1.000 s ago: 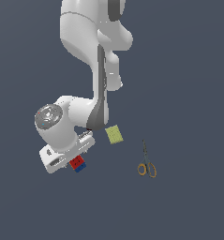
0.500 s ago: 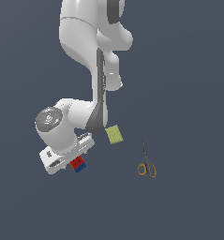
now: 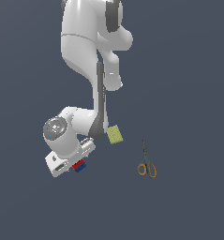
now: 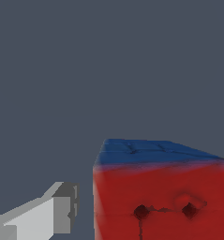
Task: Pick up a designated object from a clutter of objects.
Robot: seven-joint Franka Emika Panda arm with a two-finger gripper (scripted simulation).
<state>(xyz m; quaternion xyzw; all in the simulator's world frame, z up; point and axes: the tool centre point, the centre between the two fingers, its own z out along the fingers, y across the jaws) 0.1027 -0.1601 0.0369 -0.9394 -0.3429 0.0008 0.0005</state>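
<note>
Here the puzzle cube (image 4: 160, 192) fills the wrist view, red face forward, blue on top, one finger (image 4: 43, 215) just beside it, so whether the gripper (image 3: 76, 165) pinches it I cannot tell; farther lie the sponge (image 3: 115, 135) and scissors (image 3: 146, 164).

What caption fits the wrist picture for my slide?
Close-up of the red and blue puzzle cube beside one grey finger.

puzzle cube (image 3: 78, 165) partly hidden under the gripper (image 3: 75, 162) in the outside view, cube cropped by wrist frame edges, one finger (image 4: 43, 215) cut off, jaw state unclear, scissors (image 3: 146, 164) blades too thin to resolve
</note>
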